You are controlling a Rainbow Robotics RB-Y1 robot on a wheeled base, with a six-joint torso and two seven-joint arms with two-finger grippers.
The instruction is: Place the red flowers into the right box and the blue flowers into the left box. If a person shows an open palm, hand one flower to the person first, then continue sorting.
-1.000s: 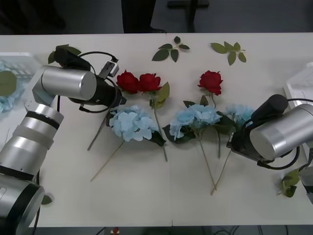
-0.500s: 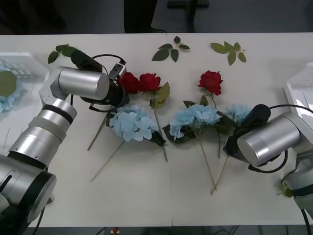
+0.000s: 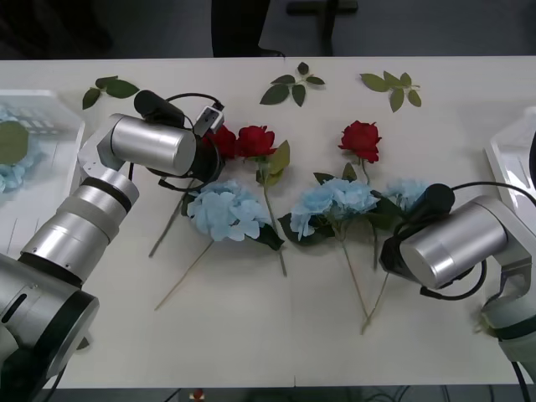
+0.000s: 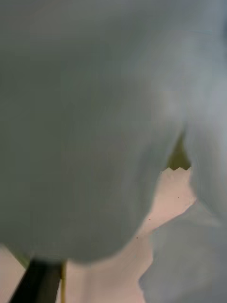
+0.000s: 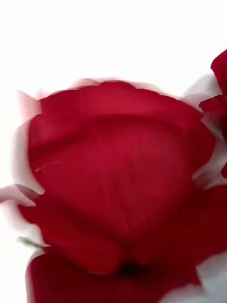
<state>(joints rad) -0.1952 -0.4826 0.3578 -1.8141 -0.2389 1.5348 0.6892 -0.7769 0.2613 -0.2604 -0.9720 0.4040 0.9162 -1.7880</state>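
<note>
The left gripper was at the leftmost red rose, its wrist hiding part of that head in the front view; the left wrist view was taken up by red petals at very close range, and whether its fingers were spread or closed, or had hold of the rose, could not be told. The right gripper was down among the blue flowers at the right-hand blue cluster; the right wrist view showed pale blue petals pressed close, with a dark finger at the lower edge, and its opening and any hold could likewise not be told. Outward from the left gripper, a second red rose lay touching the first, and a third red rose lay well apart to the right. Three blue flowers lay in a row on the white table: one just below the left arm, one in the middle, and the one at the right gripper. The left box sat at the table's left edge with a blue flower inside it. The right box showed at the right edge. Loose leaf sprigs lay along the far side of the table.
</note>
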